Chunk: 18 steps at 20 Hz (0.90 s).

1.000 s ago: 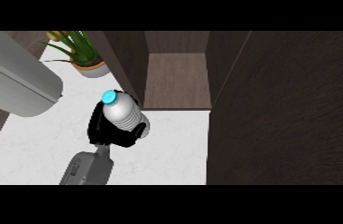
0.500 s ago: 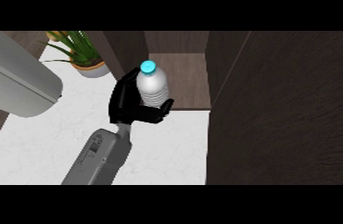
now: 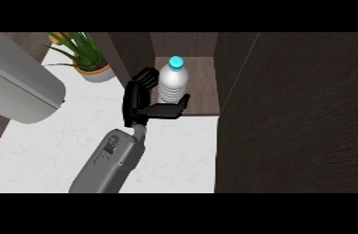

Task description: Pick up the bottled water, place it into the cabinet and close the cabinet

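One water bottle (image 3: 173,82), one cabinet (image 3: 202,93); the left hand (image 3: 143,105), fingers curled round the bottle, holds it upright inside.

A home kitchen: a white marble-patterned table (image 3: 42,148) runs along the near side, with a dark wood-grain cabinet (image 3: 202,81) standing open at the far right. A green leafy plant in a tan pot (image 3: 87,62) and a rounded grey appliance (image 3: 28,95) sit far left.
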{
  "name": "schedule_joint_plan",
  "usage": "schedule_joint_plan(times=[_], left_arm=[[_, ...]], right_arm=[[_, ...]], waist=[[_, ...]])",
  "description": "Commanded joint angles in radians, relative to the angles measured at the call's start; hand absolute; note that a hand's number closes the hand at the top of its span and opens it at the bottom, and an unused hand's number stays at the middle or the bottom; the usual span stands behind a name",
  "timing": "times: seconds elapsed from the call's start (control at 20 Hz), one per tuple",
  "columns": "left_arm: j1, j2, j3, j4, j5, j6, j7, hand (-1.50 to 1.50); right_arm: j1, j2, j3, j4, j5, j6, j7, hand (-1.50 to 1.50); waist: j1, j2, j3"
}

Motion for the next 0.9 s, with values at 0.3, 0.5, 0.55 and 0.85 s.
schedule_joint_plan(times=[0.3, 0.5, 0.55, 0.85], left_arm=[[-0.310, 0.043, 0.061, 0.199, -0.057, 0.054, 0.086, 1.50], [-0.303, 0.072, -0.004, 0.227, -0.118, 0.103, 0.118, 1.50], [-0.296, 0.074, 0.004, 0.245, -0.113, 0.100, 0.102, 1.50], [-0.411, 0.078, 0.078, 0.501, -0.113, 0.056, 0.024, 1.50]], right_arm=[[-0.004, 0.012, 0.035, 0.016, 0.015, 0.000, -0.003, -1.50], [-0.017, 0.007, 0.034, 0.020, 0.015, 0.004, 0.000, -1.50], [-0.063, 0.006, 0.009, 0.022, -0.007, -0.005, 0.029, -1.50], [0.048, -0.019, 0.013, 0.005, -0.011, 0.032, -0.033, -1.50]], waist=[[-0.051, 0.025, 0.001], [-0.058, 0.027, 0.001], [-0.057, 0.034, 0.000], [-0.065, 0.031, 0.000]])
